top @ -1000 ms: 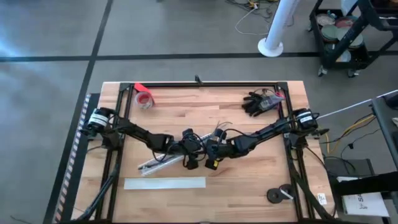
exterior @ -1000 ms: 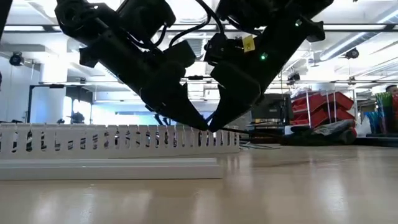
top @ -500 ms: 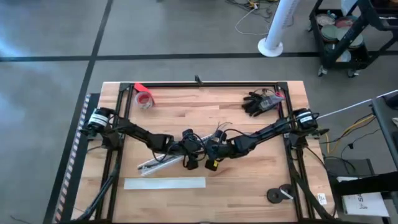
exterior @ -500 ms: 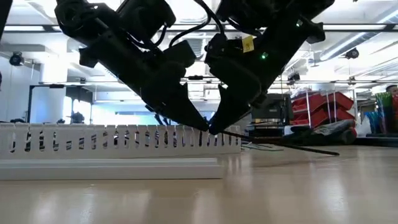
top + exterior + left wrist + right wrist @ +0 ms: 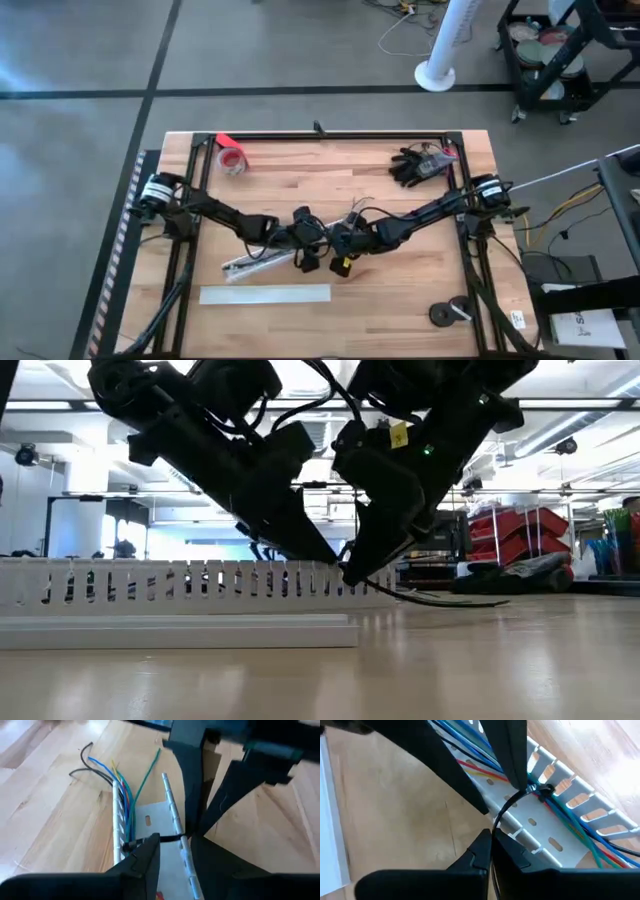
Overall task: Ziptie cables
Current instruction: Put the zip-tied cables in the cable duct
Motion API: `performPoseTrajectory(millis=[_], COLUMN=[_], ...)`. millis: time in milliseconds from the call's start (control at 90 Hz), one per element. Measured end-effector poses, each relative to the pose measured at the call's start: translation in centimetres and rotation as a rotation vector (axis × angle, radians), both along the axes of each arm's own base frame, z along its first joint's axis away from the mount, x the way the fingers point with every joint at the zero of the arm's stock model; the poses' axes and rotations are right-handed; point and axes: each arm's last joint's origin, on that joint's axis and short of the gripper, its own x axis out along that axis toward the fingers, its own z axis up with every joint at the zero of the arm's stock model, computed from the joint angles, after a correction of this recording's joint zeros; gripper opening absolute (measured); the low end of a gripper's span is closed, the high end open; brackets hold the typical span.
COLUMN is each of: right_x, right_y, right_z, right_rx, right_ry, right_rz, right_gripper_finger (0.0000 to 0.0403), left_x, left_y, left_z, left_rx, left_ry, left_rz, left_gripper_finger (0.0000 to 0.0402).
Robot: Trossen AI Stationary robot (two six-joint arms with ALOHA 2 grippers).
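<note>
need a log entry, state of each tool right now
left tool: open around zip tie at the cables.
right tool: shut on zip tie tail.

Cables (image 5: 126, 795) in slotted white duct (image 5: 150, 827); left gripper (image 5: 175, 847) fingers straddle duct.

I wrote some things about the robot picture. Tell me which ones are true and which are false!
1. Both grippers meet at the middle of the table. True: the left gripper and the right gripper work close together.
2. The cables lie in a slotted white tray. True.
3. The right gripper is wide open. False: it is shut on a thin black zip tie.
4. The red tape roll sits beside the black glove. False: they are in opposite far corners.
5. The flat white strip is held up in the air. False: it lies on the table.
</note>
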Motion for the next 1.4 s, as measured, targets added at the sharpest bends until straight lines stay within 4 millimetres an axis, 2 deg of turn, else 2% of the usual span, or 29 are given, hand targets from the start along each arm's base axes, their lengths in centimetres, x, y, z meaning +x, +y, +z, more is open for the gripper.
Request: performPoseTrajectory(millis=[200,411,844,1400], right_x=[0.0,0.0,0.0,-0.3], right_y=[-0.1,-0.2,-0.2,-0.3], right_z=[0.0,0.0,-0.1,-0.3], right_rx=[-0.002,-0.001,-0.006,0.004], right_ry=[0.000,0.002,0.007,0.049], right_rz=[-0.005,-0.004,0.003,0.007], right_gripper_finger=[0.0000,0.0000,0.0000,0.0000], left_x=[-0.1,0.1,0.1,0.5], left_y=[0.0,0.3,0.2,0.2], left_z=[0.5,0.2,-0.6,-1.1], left_rx=[0.000,0.037,0.047,0.037], left_ry=[-0.020,-0.039,0.011,-0.020], left_rz=[0.005,0.104,0.060,0.065], left_gripper_finger=[0.0098,0.0098,0.0098,0.0098])
